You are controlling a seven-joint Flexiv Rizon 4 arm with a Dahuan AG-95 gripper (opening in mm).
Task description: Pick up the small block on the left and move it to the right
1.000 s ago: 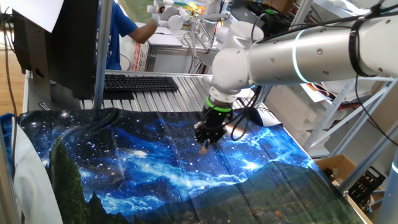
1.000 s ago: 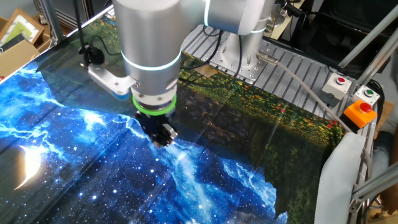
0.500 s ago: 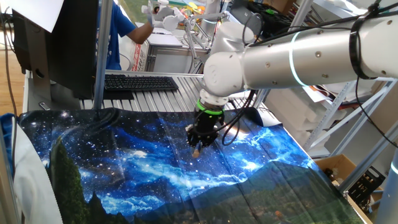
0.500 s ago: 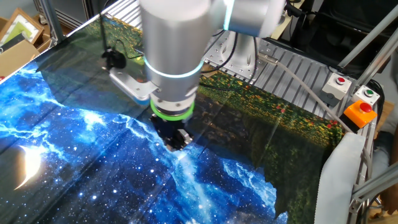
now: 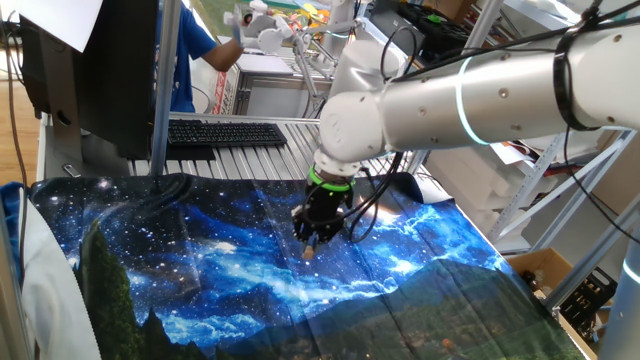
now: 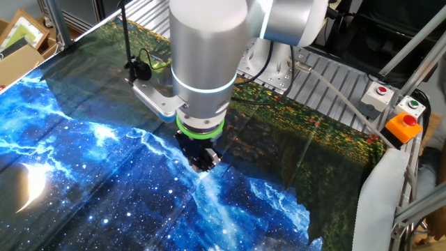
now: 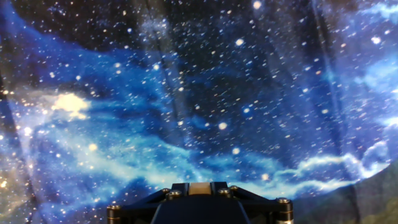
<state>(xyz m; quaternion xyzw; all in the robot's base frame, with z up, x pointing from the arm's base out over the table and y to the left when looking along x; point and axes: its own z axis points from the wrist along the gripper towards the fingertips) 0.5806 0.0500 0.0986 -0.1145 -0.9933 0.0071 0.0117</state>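
Note:
My gripper (image 5: 309,248) hangs just above the galaxy-print cloth (image 5: 220,270), near its middle. It is shut on the small block (image 5: 309,252), a tiny tan cube that shows at the fingertips. In the other fixed view the gripper (image 6: 203,164) is low over the cloth and the block is mostly hidden between the black fingers. In the hand view the block (image 7: 199,189) sits clamped between the two black fingers at the bottom edge, with the cloth below.
A black keyboard (image 5: 225,133) lies on the slatted surface behind the cloth. A person in blue (image 5: 190,50) stands at the back. A button box with an orange block (image 6: 403,127) sits at the right edge. Cables (image 5: 385,190) trail near the arm.
The gripper has moved across the cloth with the block in it, leftward in one fixed view and rightward in the other. It stays shut on the block.

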